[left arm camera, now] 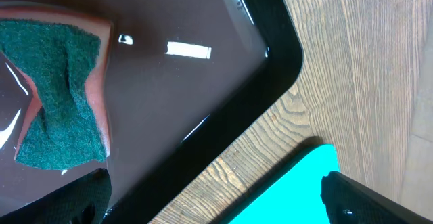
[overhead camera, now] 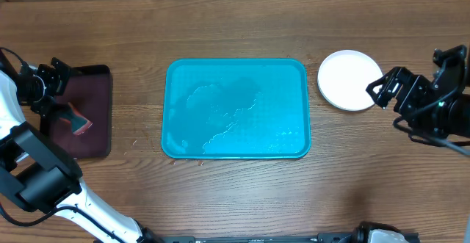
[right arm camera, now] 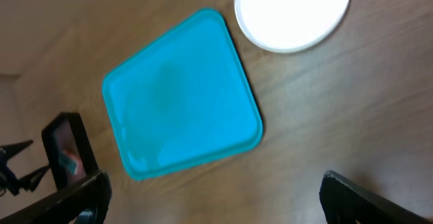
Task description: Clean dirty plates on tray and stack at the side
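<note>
The turquoise tray (overhead camera: 236, 64) lies mid-table with no plate on it, only wet streaks. It also shows in the right wrist view (right arm camera: 179, 92), and a corner shows in the left wrist view (left arm camera: 291, 191). A white plate (overhead camera: 348, 78) sits on the table right of the tray, clean on top, also in the right wrist view (right arm camera: 292, 11). The light blue and yellow-green plates do not show; I cannot tell whether they lie under the white one. My right gripper (overhead camera: 378, 90) (right arm camera: 213, 197) is open and empty beside the plate's right edge. My left gripper (overhead camera: 51, 89) (left arm camera: 216, 204) is open and empty over the dark tray.
A dark maroon-black tray (overhead camera: 92, 136) (left arm camera: 189, 82) lies at the far left. A green and orange sponge (overhead camera: 79, 120) (left arm camera: 57, 95) rests on it. Bare wooden table lies in front of and behind the turquoise tray.
</note>
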### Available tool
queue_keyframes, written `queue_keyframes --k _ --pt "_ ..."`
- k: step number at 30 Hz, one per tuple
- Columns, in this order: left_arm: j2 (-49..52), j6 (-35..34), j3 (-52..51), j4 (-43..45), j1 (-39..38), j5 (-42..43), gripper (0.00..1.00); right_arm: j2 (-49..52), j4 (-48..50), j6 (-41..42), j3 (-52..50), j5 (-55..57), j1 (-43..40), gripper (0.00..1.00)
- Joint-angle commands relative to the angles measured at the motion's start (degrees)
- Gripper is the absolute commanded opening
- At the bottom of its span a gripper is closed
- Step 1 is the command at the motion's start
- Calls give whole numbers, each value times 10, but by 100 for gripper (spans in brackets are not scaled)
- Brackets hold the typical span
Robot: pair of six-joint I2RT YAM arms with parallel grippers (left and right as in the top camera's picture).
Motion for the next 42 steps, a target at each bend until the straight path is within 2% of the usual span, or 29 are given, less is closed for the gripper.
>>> queue_keyframes --k 1,8,14,19,23,33,42 --pt "-12 3 13 -1 0 -3 100 -91 48 1 -28 11 28 100" --pt "-12 3 13 -1 0 -3 100 -287 223 1 -217 49 120 100" --pt "-12 3 13 -1 0 -3 100 -421 327 1 -394 52 131 100" --pt "-12 3 13 -1 0 -3 100 -472 337 1 -466 77 132 100" --pt "-12 3 13 -1 0 -3 100 -511 380 1 -527 118 137 100" --pt "-12 3 13 -2 0 -3 100 -635 610 8 -770 127 137 100" --pt "-12 3 13 -1 0 -3 100 -718 783 10 -909 127 137 100"
